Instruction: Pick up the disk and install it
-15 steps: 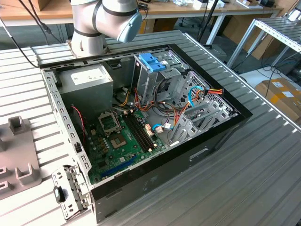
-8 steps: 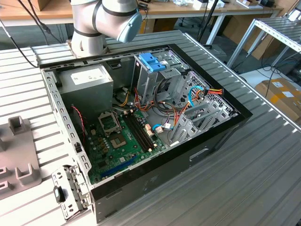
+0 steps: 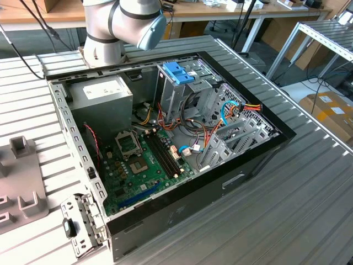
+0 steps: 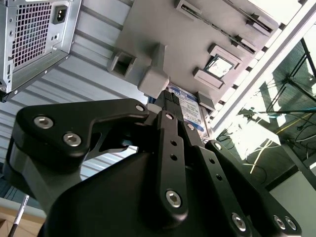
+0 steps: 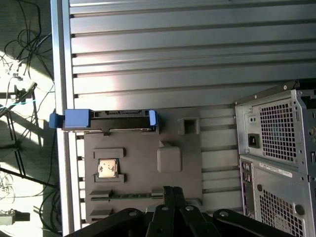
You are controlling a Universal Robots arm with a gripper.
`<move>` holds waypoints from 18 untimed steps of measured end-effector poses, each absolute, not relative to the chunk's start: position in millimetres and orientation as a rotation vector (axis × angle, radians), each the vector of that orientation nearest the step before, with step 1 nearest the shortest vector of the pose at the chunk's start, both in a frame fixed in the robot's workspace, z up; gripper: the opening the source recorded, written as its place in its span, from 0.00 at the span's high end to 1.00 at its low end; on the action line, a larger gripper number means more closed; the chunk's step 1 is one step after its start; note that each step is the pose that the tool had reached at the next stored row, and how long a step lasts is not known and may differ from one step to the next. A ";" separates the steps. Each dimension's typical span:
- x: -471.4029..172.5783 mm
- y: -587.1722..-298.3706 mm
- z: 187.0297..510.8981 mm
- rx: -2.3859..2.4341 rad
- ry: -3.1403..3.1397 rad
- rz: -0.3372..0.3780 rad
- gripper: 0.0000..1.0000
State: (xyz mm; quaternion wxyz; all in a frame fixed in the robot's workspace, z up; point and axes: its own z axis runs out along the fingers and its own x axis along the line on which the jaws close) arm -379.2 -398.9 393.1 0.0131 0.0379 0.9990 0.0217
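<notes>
1. Your gripper (image 5: 173,191) has its fingers drawn together with no real gap between them. They have hold of nothing.
2. The disk (image 5: 104,121) stands on its long edge in a slot of the grey holder plate (image 5: 143,148), at the plate's edge farthest from the gripper. Its blue end tab juts past the plate toward the table's rim.
3. In the first wrist view the fingertips are well apart from the disk, with most of the plate between them. In the second wrist view its labelled face lies straight ahead of the fingertips.
4. By my reading, none of the task is done. The disk is not yet lifted from its slot, so both the pick and the install are left, and you are no further than the approach.
5. The computer case (image 3: 182,207) lies open on its side, near the holder plate on the same table. Inside are the motherboard (image 3: 140,165) and the grey drive cage (image 3: 171,96), which carries a light-blue bracket (image 3: 179,72). I cannot tell from these views which bay is free.
6. The plate also holds a processor chip (image 5: 107,169) in a shallow recess, close to the gripper.
7. Everything rests on a slatted aluminium table (image 3: 309,221), with bright sun patches across the slats.
8. The room is a workshop. There are wooden workbenches (image 3: 209,10) behind, cardboard boxes (image 3: 330,110) on the floor at the exterior view's right, and loose cables (image 5: 19,34) on the floor beside the table.
</notes>
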 end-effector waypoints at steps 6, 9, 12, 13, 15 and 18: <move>-382.8 -399.0 393.1 0.118 3.112 0.068 0.89; -384.2 -399.0 393.1 0.118 3.112 0.068 0.89; -385.8 -398.9 393.1 0.118 3.112 0.068 0.89; -386.5 -399.0 393.1 0.118 3.112 0.068 0.89; -387.4 -399.0 393.0 0.118 3.112 0.068 0.89; -389.2 -399.0 393.1 0.118 3.112 0.068 0.89</move>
